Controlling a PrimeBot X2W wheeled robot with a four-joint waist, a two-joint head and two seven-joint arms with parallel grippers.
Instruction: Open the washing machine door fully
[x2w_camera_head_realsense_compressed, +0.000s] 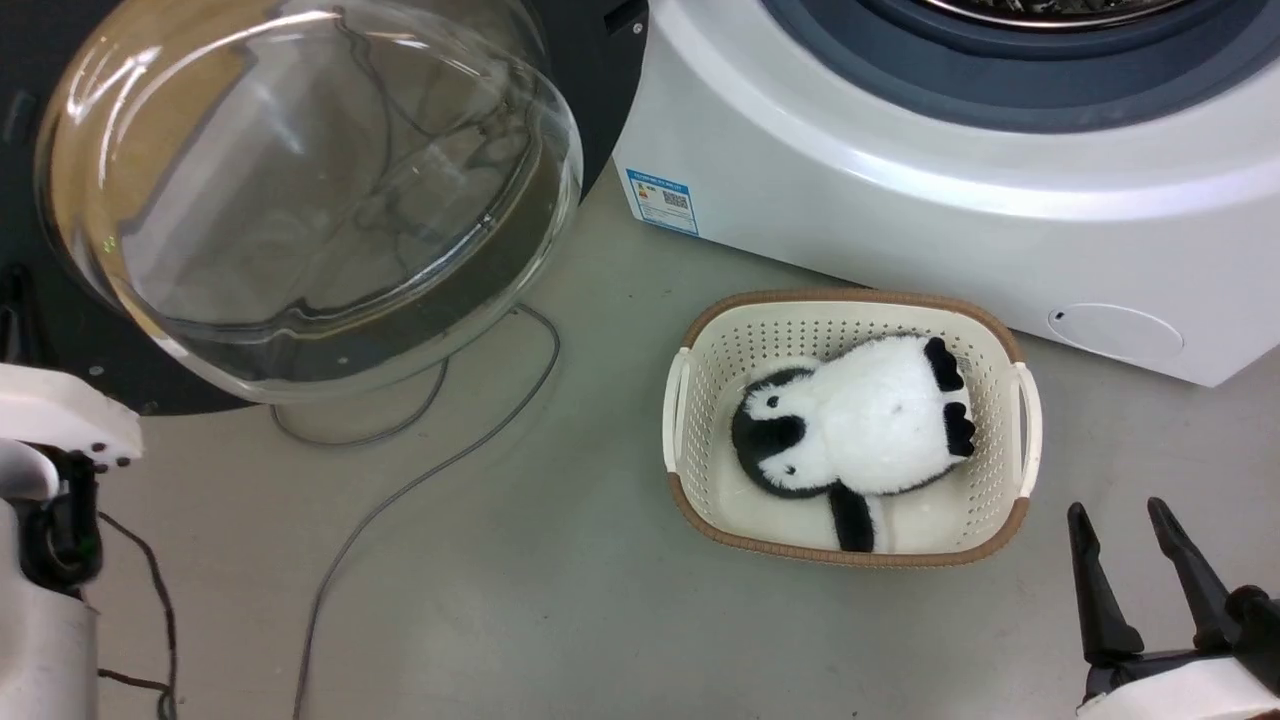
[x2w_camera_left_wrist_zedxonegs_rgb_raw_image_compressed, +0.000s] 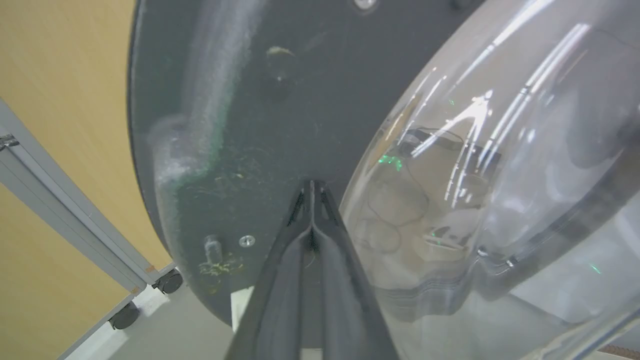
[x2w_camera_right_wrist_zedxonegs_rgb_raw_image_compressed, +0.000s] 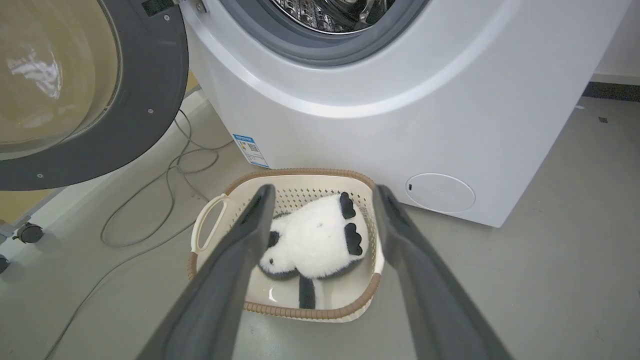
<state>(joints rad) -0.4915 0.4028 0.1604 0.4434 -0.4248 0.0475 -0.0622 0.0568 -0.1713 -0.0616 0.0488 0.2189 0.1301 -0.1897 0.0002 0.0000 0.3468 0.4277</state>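
The washing machine door (x2w_camera_head_realsense_compressed: 310, 190) stands swung out to the left of the white washing machine (x2w_camera_head_realsense_compressed: 900, 200), its clear glass bowl bulging toward me. In the left wrist view my left gripper (x2w_camera_left_wrist_zedxonegs_rgb_raw_image_compressed: 311, 185) is shut, its tips pressed together against the door's dark inner face (x2w_camera_left_wrist_zedxonegs_rgb_raw_image_compressed: 260, 110), just left of the glass bowl. My right gripper (x2w_camera_head_realsense_compressed: 1119, 508) is open at the lower right, holding nothing. In the right wrist view the right gripper (x2w_camera_right_wrist_zedxonegs_rgb_raw_image_compressed: 324, 192) hangs above the basket, with the door (x2w_camera_right_wrist_zedxonegs_rgb_raw_image_compressed: 145, 95) upper left and the washing machine (x2w_camera_right_wrist_zedxonegs_rgb_raw_image_compressed: 400, 100) behind, its porthole uncovered.
A cream basket (x2w_camera_head_realsense_compressed: 1000, 330) holding a black-and-white plush penguin (x2w_camera_head_realsense_compressed: 870, 430) sits on the floor before the machine. Grey cables (x2w_camera_head_realsense_compressed: 420, 480) trail under the door. A wood panel with a grey frame on casters (x2w_camera_left_wrist_zedxonegs_rgb_raw_image_compressed: 60, 200) stands beyond the door's edge.
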